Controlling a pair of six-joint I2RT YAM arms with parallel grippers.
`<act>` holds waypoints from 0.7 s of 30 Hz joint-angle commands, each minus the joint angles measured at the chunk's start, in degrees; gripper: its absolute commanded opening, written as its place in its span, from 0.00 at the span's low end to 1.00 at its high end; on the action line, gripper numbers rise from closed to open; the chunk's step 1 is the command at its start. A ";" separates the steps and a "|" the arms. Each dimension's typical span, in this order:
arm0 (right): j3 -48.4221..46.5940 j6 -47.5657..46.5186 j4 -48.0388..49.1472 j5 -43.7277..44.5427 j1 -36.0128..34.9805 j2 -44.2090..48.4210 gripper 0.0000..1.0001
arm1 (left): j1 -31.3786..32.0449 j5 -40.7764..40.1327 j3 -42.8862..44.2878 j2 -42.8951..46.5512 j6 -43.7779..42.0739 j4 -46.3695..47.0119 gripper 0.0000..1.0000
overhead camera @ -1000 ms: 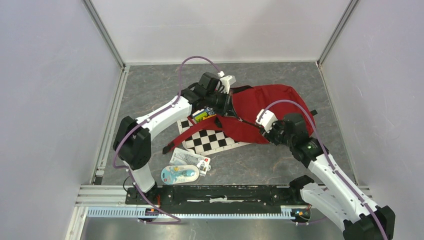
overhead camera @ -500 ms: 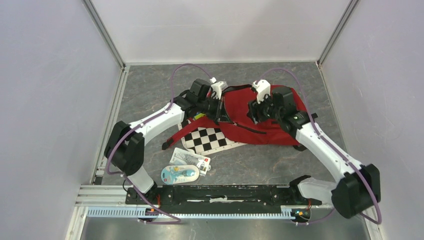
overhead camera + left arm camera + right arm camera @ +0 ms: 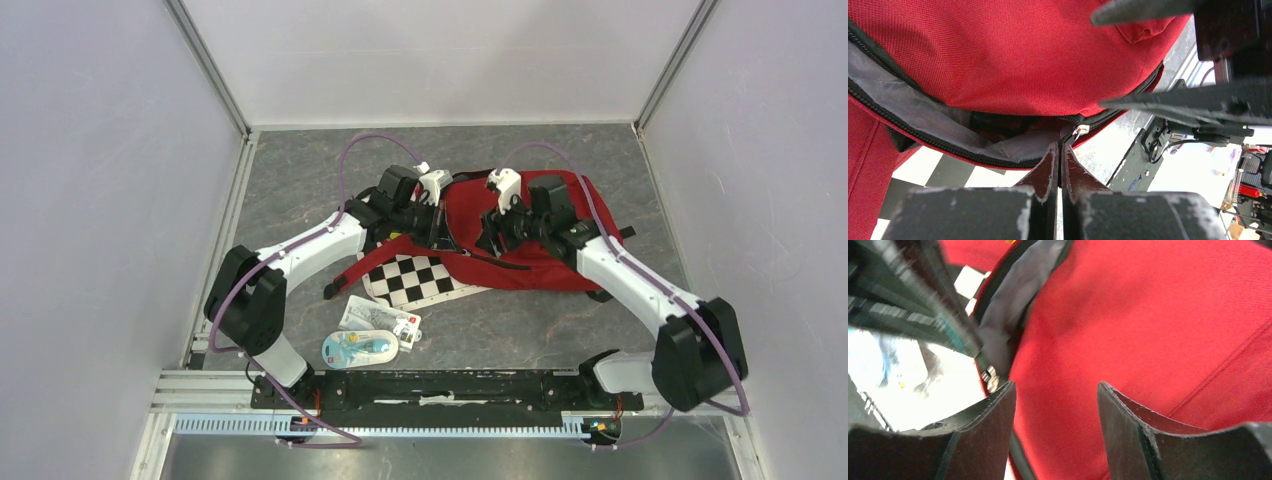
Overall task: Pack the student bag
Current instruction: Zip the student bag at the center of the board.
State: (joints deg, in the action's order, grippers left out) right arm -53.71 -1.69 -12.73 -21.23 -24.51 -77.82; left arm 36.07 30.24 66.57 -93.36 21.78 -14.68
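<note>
We record a grey marbled table [image 3: 300, 180] closed in by pale walls [image 3: 100, 200] on three sides. A black-and-white checkerboard sheet [image 3: 425, 280] lies flat near the table's middle, its far part covered. Toward the near edge, left of centre, lies a clear packet [image 3: 372, 317] of small items. Just nearer lies an oval blue blister pack [image 3: 358, 349]. A black rail [image 3: 450, 383] runs along the near edge.

Grey marbled table [image 3: 300, 190] | red student bag [image 3: 540, 262] lay ctr-right | chequered sheet [image 3: 420, 280] partly under its strap | clear packet [image 3: 375, 318] & blue blister pack [image 3: 360, 348] nr front edge
</note>
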 commanded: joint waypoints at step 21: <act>2.82 -11.57 -7.48 -12.99 -0.18 0.46 0.09 | -0.13 -2.86 2.39 2.17 -0.05 -0.90 0.02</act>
State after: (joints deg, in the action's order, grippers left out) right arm -48.71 -11.99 -17.56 -33.01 -24.64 -78.24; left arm 36.23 30.15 66.59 -93.32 21.76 -14.70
